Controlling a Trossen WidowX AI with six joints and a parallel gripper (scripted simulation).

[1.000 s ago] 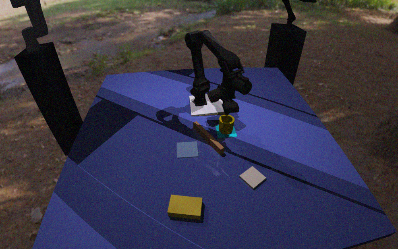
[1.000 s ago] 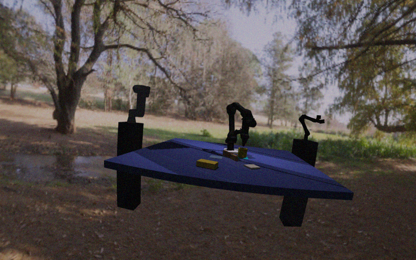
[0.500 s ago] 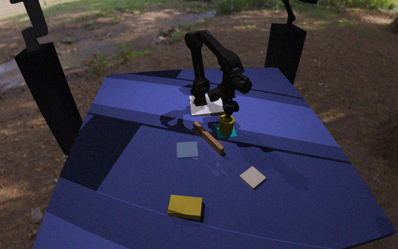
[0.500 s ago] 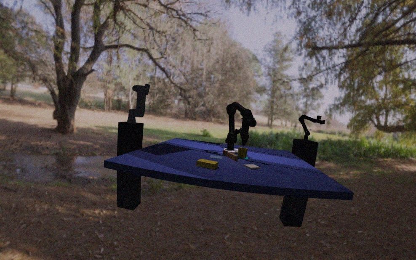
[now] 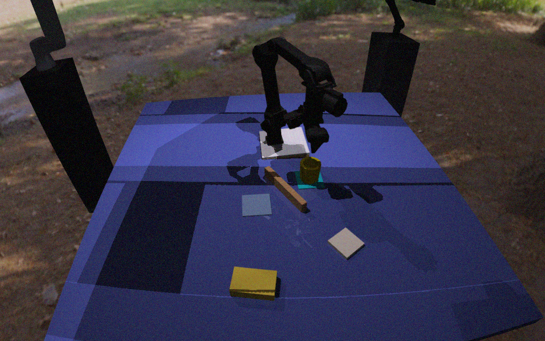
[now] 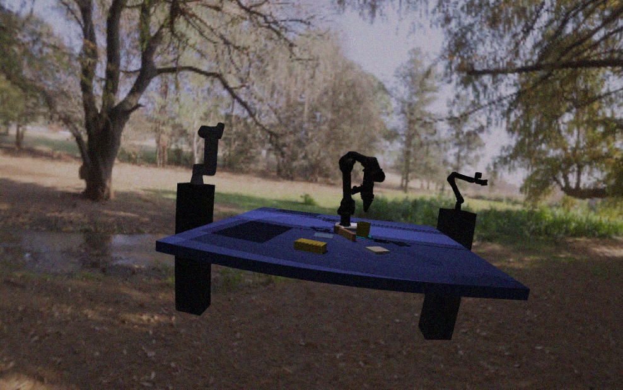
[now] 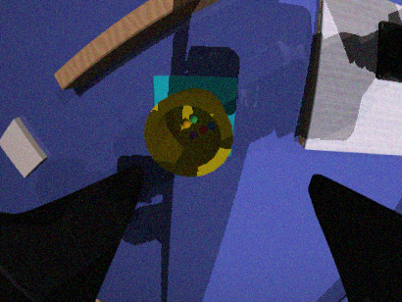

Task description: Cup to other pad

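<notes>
A round yellow opaque cup stands upright on a flat, square teal pad on the smooth blue table. From the wrist view, small round marbles sit inside the cup: 1 green, some dark, some yellow.

The black gripper hangs above the cup and does not touch it. Its 2 fingers are spread wide apart with nothing between them.

A long, thin wooden stick with a grainy brown look lies just beside the cup's pad. A flat pale blue square pad lies on the other side of the stick. A flat tan square tile and a thick yellow block lie nearer the front, well apart from the cup. The arm stands on a white square plate.
</notes>
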